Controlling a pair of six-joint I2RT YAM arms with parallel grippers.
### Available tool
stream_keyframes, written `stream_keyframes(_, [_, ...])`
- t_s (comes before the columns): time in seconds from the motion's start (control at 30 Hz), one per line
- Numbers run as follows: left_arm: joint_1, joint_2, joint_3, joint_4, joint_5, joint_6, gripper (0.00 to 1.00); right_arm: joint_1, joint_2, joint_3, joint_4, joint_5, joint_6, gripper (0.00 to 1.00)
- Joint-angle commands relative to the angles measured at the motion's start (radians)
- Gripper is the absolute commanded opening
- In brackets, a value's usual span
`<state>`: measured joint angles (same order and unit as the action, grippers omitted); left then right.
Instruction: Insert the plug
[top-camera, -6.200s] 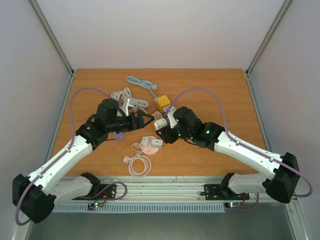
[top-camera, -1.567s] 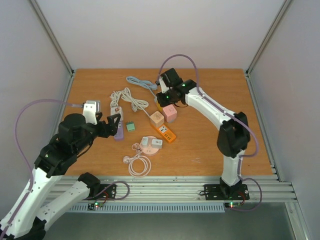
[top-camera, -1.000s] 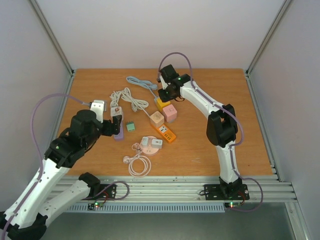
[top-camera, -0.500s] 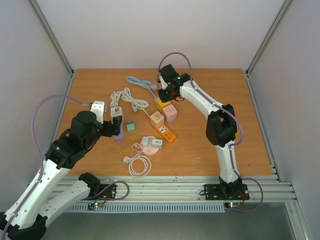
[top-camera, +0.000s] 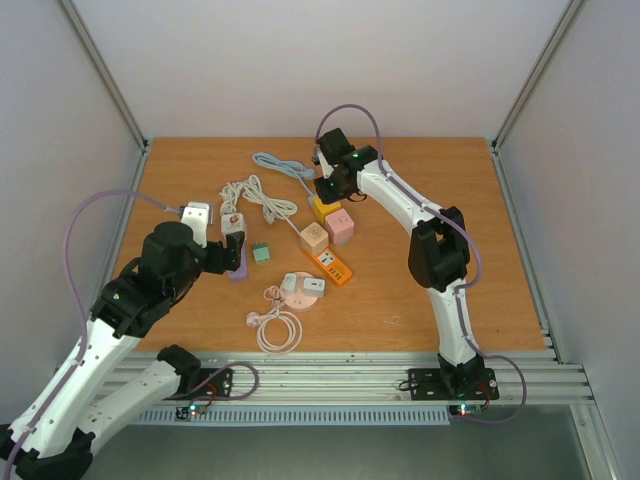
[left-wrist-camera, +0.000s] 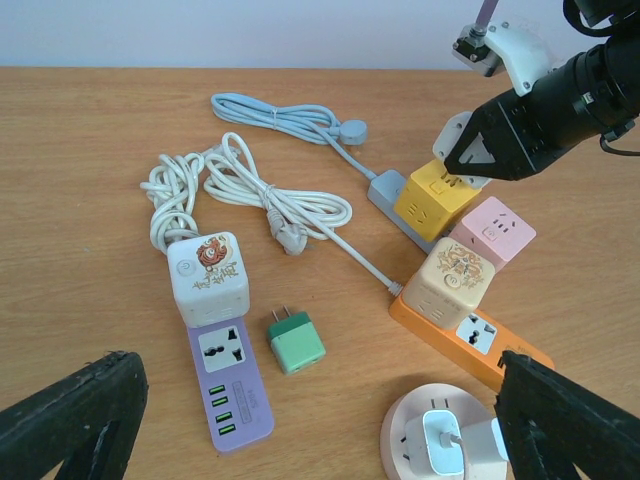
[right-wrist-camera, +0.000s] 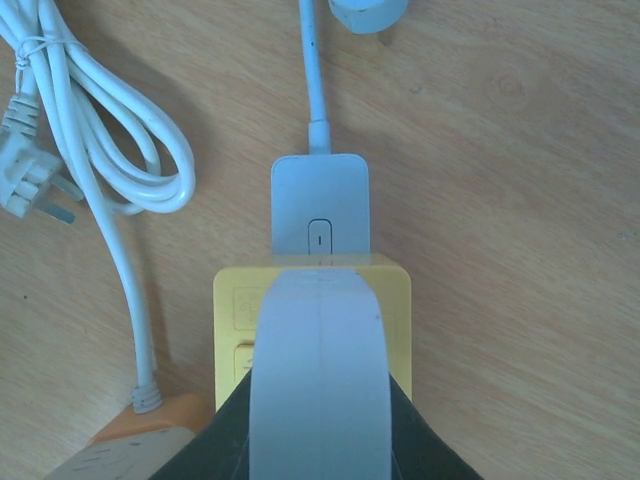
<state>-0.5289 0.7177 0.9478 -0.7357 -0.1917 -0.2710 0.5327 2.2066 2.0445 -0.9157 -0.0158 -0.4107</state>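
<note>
1. Right gripper (left-wrist-camera: 470, 158) jaws look closed on a white plug, tip on the yellow cube plug adapter (left-wrist-camera: 438, 192), which sits on the grey plastic power strip (left-wrist-camera: 388, 187); can't tell if it's fully seated.
2. Risk: an off-centre push tilts the cube, prongs jam, strip slides.
3. Pink cube adapter (left-wrist-camera: 490, 228) just beside it could get knocked.
4. Left gripper (top-camera: 222, 256) wide open and empty, well apart, so it isn't bracing the strip.
</note>
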Motion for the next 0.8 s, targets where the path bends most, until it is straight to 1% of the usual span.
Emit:
stream_keyframes(0.0, [0.0, -0.006, -0.011, 0.062, -0.008, 0.016, 0.95, -0.004, 0.026, 0.035, -0.06, 0.009, -0.014, 0.01])
stream_keyframes(0.13, [0.0, -0.006, -0.014, 0.065, -0.006, 0.016, 0.95, -0.004, 0.035, 0.037, -0.074, -0.001, -0.019, 0.01])
stream_keyframes(0.37, [0.0, -0.002, -0.014, 0.065, -0.009, 0.018, 0.95, -0.002, 0.095, 0.059, -0.111, 0.005, -0.006, 0.01])
stream_keyframes(0.77, [0.0, -0.002, -0.015, 0.064, -0.012, 0.019, 0.95, 0.0, 0.136, -0.001, -0.105, 0.058, 0.011, 0.01])
